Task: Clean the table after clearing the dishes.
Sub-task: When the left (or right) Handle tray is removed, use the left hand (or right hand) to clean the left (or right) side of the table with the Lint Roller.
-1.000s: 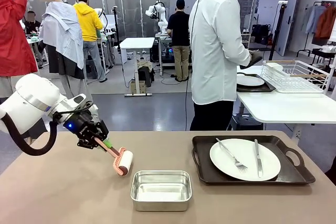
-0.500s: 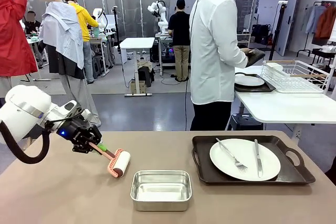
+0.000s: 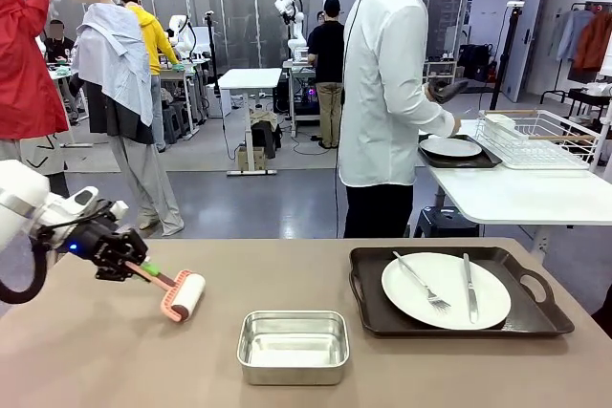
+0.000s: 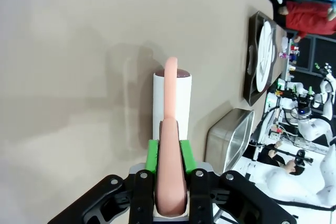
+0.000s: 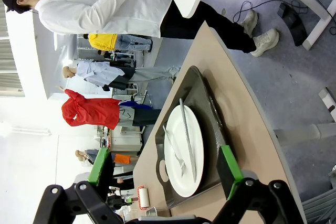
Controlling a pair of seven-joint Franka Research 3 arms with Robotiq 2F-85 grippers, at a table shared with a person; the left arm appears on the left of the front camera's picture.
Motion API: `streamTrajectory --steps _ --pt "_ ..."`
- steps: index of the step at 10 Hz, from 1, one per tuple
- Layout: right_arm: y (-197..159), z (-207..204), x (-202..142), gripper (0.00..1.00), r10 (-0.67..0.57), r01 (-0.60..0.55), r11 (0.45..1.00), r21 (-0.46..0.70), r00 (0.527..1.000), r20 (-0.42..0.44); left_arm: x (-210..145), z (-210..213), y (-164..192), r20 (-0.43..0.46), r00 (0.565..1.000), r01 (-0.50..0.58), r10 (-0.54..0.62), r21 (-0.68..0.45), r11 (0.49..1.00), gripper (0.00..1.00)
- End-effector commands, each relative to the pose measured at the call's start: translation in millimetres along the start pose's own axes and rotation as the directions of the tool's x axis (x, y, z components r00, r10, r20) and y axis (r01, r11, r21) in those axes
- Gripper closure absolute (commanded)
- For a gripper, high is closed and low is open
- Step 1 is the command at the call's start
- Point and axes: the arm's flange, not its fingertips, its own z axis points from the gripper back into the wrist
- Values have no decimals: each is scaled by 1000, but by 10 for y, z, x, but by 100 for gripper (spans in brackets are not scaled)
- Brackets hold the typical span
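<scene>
Nearest the front camera, a small rectangular steel pan (image 3: 294,346) is seen on the table (image 3: 96,370), close to its near edge and around the middle. Just behind and to the left of it, a lint roller (image 3: 185,296) with a pink handle and a white roll is held low over the tabletop; whether the roll touches the surface cannot be told. The left gripper (image 3: 142,266) is clamped on the roller's handle, its green pads (image 4: 153,153) pressed against both sides. On the right half of the table, a dark brown tray (image 3: 367,305) is set down, and on it a round white plate (image 3: 446,290) is laid with a fork (image 3: 422,282) and a knife (image 3: 469,287) across it. The right gripper (image 5: 164,156) is held with its jaws wide apart and nothing between them, that tray being seen beyond it. Past the table's far edge, a person in a white shirt (image 3: 387,93) is turned toward a smaller white table (image 3: 516,200), where a second plate (image 3: 450,147) is placed on another dark tray (image 3: 427,155) beside a wire rack (image 3: 535,140).
</scene>
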Motion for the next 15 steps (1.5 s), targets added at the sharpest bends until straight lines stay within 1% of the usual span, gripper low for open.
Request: streamTrajectory --steps 1,3,5,7,9,10,12,13,14,15 --pt "19 5 -3 0 -13 13 1000 13 1000 9 -11 248 348 5 1000 29 -30 75 997 79" --pt "19 5 -3 0 -13 13 1000 13 1000 9 -22 594 480 -16 1000 27 -24 184 983 79" --pt "19 5 -3 0 -13 13 1000 13 1000 9 -6 906 556 31 999 4 -12 247 969 79" --pt "19 5 -3 0 -13 13 1000 13 1000 9 -63 1186 617 79 997 -20 -8 355 935 79" --pt "19 5 -3 0 -13 13 1000 13 1000 9 -204 1486 589 112 994 -52 -1 464 884 79" --pt "19 5 -3 0 -13 13 1000 13 1000 9 -236 1611 574 140 990 -73 4 493 867 79" --pt "19 5 -3 0 -13 13 1000 13 1000 9 -340 1775 377 156 988 -69 -19 537 841 79" --pt "19 5 -3 0 -13 13 1000 13 1000 9 -422 1878 205 159 987 -74 -21 564 822 79" --pt "19 5 -3 0 -13 13 1000 13 1000 9 -528 1994 9 145 989 -58 -30 565 823 79" --pt "19 5 -3 0 -13 13 1000 13 1000 9 -655 2112 -190 159 986 -51 -51 576 816 79"
